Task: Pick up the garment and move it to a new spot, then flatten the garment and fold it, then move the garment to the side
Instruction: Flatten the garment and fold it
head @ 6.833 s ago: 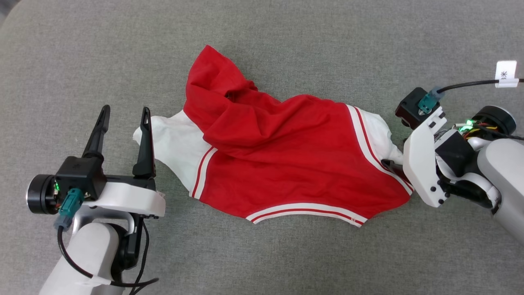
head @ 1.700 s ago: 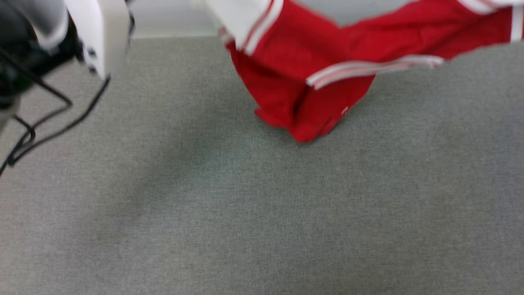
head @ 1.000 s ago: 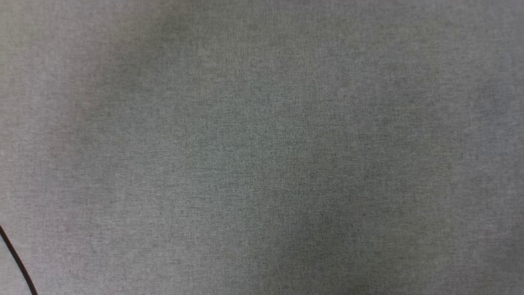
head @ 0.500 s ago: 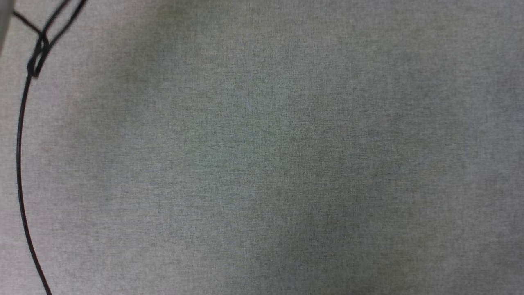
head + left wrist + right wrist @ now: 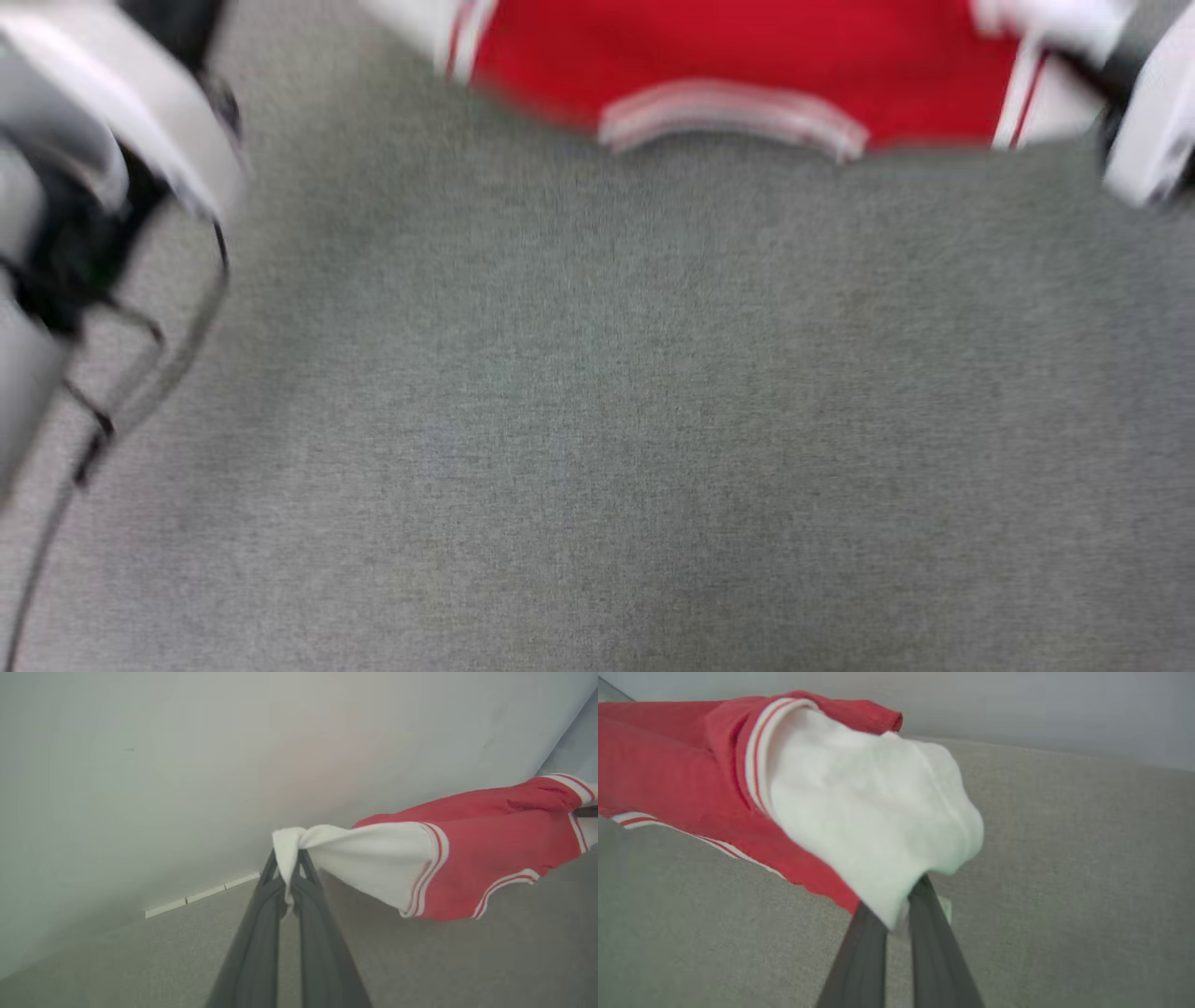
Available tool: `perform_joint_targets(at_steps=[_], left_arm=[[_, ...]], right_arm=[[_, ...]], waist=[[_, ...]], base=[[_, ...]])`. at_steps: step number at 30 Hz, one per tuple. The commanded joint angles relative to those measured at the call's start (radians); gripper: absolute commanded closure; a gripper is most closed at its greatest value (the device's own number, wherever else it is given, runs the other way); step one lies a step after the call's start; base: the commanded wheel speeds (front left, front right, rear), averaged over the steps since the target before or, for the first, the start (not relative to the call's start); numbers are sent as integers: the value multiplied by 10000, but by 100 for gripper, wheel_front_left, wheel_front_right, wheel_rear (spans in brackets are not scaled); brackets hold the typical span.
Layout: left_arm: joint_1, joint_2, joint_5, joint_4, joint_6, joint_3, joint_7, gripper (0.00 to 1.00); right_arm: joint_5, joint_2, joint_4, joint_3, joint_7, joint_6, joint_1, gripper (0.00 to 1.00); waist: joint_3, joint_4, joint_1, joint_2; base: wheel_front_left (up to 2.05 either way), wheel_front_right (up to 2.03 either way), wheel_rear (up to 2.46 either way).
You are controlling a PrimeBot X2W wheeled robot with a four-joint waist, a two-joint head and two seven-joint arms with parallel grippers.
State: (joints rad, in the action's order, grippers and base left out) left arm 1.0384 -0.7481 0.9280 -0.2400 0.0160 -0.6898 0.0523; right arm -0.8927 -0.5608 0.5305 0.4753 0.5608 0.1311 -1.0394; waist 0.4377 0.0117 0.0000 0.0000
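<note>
Between left end effector (image 5: 286,870) and right end effector (image 5: 899,905), the garment (image 5: 747,47) hangs.

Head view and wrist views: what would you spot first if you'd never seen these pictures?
The bright red jersey T-shirt jumps out, stretched in the air across the top of the head view above the grey fabric surface. Each white sleeve is pinched in shut jaws: the left gripper holds one, the right gripper the other.

Garment and arms motion-blurred in head view. Garment (image 5: 738,56) cut off at the view's far edge. Right gripper (image 5: 899,903) fingertips buried under white sleeve (image 5: 878,812).
</note>
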Motion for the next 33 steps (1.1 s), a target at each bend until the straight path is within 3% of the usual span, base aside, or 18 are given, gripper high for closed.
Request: perform_joint_targets(at_steps=[1, 5, 10, 14, 27, 33], left_arm=[[-268, -108, 59, 38, -64, -10, -78, 100], [-2024, -162, 303, 215, -341, -263, -634, 100], [-3961, -285, 803, 226, -494, -435, -1237, 100], [-5301, -448, 1166, 409, -854, -486, -1589, 100], [-9463, -779, 2436, 1091, -1719, -724, -2605, 100], [-11189, -742, 2955, 1611, -2217, -930, -2782, 100]], right_arm=[[-41, -44, -59, 26, -76, -7, 295, 100], [-325, -87, -545, 277, -329, -5, 1755, 100], [-649, -253, -806, 4, -783, -7, 3423, 100], [-907, -283, -992, -271, -945, -7, 4789, 100], [-1495, -250, -2449, -1847, -1117, -13, 9598, 100], [-1327, -112, -3652, -2916, -690, -12, 12110, 100]], waist=[[-391, -61, 0, 0], [-1032, -127, 0, 0], [-1726, -126, 0, 0], [-2308, -99, 0, 0], [-3557, 21, 0, 0], [-3934, 54, 0, 0]], base=[[0, 0, 0], [0, 0, 0], [0, 0, 0], [0, 0, 0], [0, 0, 0], [0, 0, 0]])
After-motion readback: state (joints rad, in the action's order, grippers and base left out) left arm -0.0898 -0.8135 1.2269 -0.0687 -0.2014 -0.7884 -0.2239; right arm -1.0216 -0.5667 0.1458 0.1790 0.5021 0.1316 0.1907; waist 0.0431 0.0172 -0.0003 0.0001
